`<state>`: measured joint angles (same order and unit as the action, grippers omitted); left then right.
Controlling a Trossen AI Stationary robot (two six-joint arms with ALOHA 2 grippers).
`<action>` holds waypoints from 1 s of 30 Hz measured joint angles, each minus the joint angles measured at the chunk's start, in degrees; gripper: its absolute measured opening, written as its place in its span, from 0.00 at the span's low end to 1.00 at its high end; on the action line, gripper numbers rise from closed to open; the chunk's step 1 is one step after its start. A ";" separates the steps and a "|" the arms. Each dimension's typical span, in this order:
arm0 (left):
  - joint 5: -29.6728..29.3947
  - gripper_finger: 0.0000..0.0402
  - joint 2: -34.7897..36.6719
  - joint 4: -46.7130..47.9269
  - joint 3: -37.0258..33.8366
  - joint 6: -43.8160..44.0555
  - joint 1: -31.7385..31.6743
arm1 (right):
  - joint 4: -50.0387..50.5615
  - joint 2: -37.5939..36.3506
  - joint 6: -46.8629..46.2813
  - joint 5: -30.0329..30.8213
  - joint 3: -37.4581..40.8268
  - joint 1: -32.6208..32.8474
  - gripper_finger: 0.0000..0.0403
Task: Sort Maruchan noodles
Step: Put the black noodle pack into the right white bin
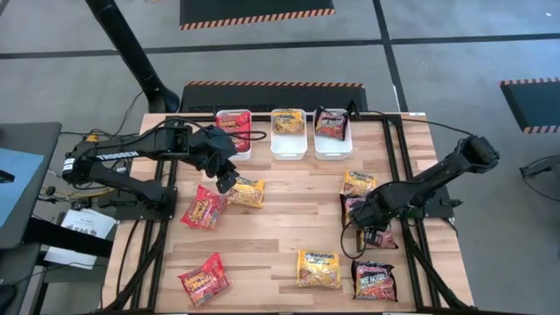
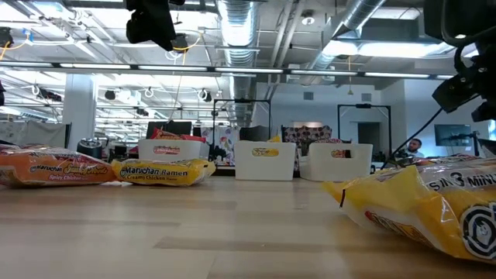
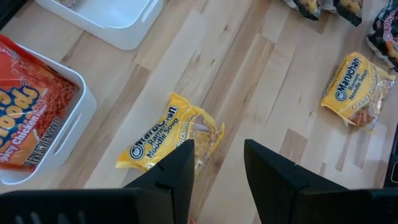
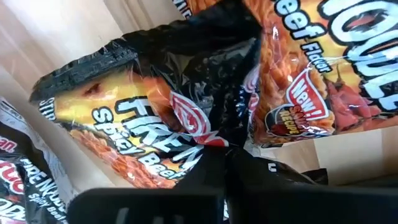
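In the middle of the high view is the wooden table (image 1: 280, 245), with three white trays (image 1: 288, 145) sitting in a row at its 12 o'clock edge, each already holding a packet. The left arm is reaching in from 9 o'clock; the left gripper (image 1: 226, 179) is hanging with fingers spread apart over a yellow packet (image 1: 246, 192), nothing pinched between them, and the left wrist view is showing that same packet (image 3: 171, 134) just ahead of the fingertips. A red packet (image 1: 203, 209) is lying just beside it toward 8 o'clock, another red packet (image 1: 204, 279) near 7 o'clock. The right arm is coming in from 3 o'clock; the right gripper (image 1: 366, 210) is pressing its fingers together on a black spicy beef packet (image 4: 168, 118), among a cluster of dark packets (image 1: 374, 234) at 4 o'clock. A second yellow packet (image 1: 318, 269) is lying at 6 o'clock, another dark packet (image 1: 374, 280) just beside it at 5 o'clock.
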<state>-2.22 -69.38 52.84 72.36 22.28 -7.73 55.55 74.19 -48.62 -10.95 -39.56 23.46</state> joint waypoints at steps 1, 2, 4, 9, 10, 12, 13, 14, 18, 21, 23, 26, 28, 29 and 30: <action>0.00 0.31 0.00 0.01 0.00 0.00 -0.01 | 0.18 0.00 0.00 -0.10 -0.53 0.16 0.02; 0.00 0.31 0.00 0.02 0.00 0.00 -0.01 | 0.47 0.00 -0.02 -0.10 -1.18 0.20 0.01; 0.00 0.31 0.00 0.02 0.00 0.00 -0.01 | 1.31 0.00 -0.56 -0.03 -2.68 0.22 0.01; 0.00 0.31 0.00 0.02 0.00 0.00 -0.01 | 4.67 0.00 -0.97 1.95 -7.64 0.18 0.01; 0.00 0.31 0.00 0.02 0.00 0.00 -0.01 | 5.53 0.00 -0.97 2.72 -8.68 0.18 0.01; 0.01 0.31 0.00 0.02 0.00 0.00 -0.01 | 7.39 0.00 -0.75 4.43 -10.82 0.18 0.01; 0.00 0.31 0.00 0.02 0.00 0.00 -0.01 | 8.38 0.00 -0.50 5.14 -11.93 0.18 0.01; 0.02 0.31 0.00 0.01 0.00 0.00 -0.01 | 9.31 0.00 0.09 5.73 -13.09 0.18 0.01; 0.02 0.31 0.00 0.02 0.00 0.00 -0.01 | 12.65 0.00 2.39 9.29 -17.63 -0.56 0.01; 0.02 0.31 0.00 0.02 0.00 0.00 -0.01 | 14.96 0.00 4.01 12.53 -21.01 -2.16 0.01; 0.02 0.31 0.00 0.02 0.00 0.00 0.00 | 16.19 0.00 5.73 14.43 -23.22 -3.73 0.01; 0.02 0.31 0.00 0.02 0.00 0.00 -0.01 | 17.11 -0.02 9.58 17.40 -26.03 -6.79 0.01; 0.04 0.31 0.00 0.02 0.00 0.00 -0.01 | 17.39 -0.02 12.50 19.56 -27.79 -9.45 0.01; 0.04 0.31 0.00 0.02 0.00 0.00 0.00 | 17.41 -0.02 14.04 20.39 -28.49 -11.01 0.01; 0.04 0.31 0.00 0.02 0.00 0.00 -0.01 | 17.50 -0.02 15.59 21.30 -29.15 -12.57 0.01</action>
<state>-2.17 -69.38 52.86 72.36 22.28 -7.74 73.05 74.17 -33.03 10.35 -68.70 10.89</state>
